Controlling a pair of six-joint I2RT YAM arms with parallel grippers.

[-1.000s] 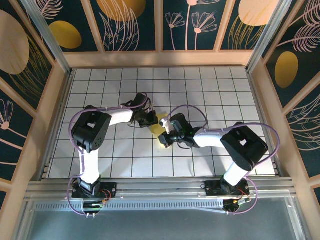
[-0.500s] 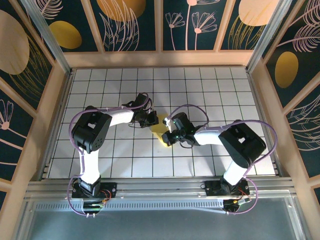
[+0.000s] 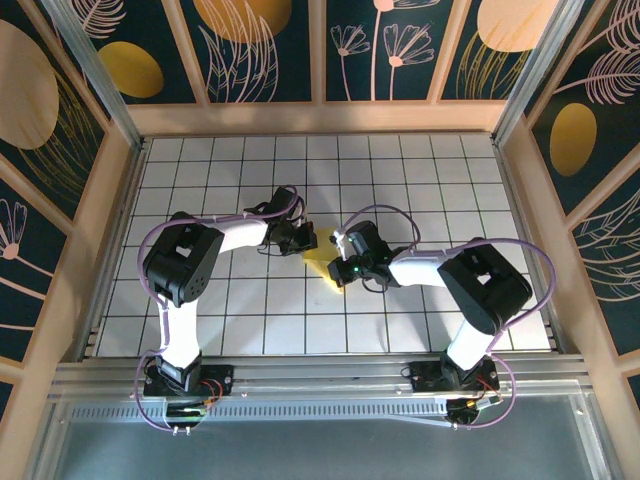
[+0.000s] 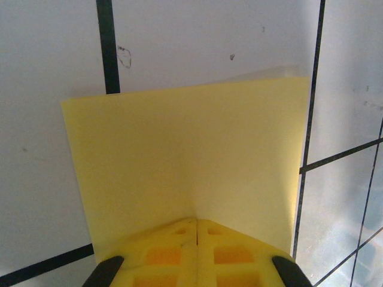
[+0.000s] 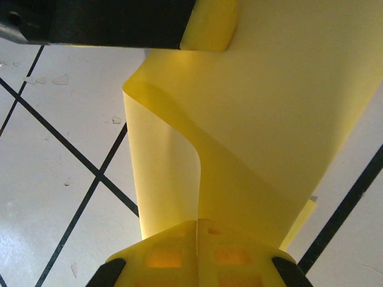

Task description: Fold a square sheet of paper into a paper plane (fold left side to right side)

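The yellow square sheet of paper (image 3: 321, 261) lies mid-table between my two grippers. In the left wrist view it spreads flat over the white tiles (image 4: 185, 155), and a paler second layer peeks out along its far right edge. My left gripper (image 4: 196, 222) is shut, its tips resting on the sheet's near edge. My right gripper (image 5: 197, 222) is shut on the sheet (image 5: 269, 131); one flap curls up from its tips in a standing loop. The left gripper's fingers (image 5: 209, 27) press the far part of the sheet in the right wrist view.
White gridded table (image 3: 220, 300) with black lines, fenced by wooden rails and dark painted panels (image 3: 90, 110). Both forearms and their purple cables (image 3: 375, 215) crowd the centre. An aluminium rail (image 3: 320, 375) runs along the near edge.
My right gripper has crept a little to the right, away from the left gripper, bringing the paper's flap with it; less yellow shows from above. The left gripper has stayed put.
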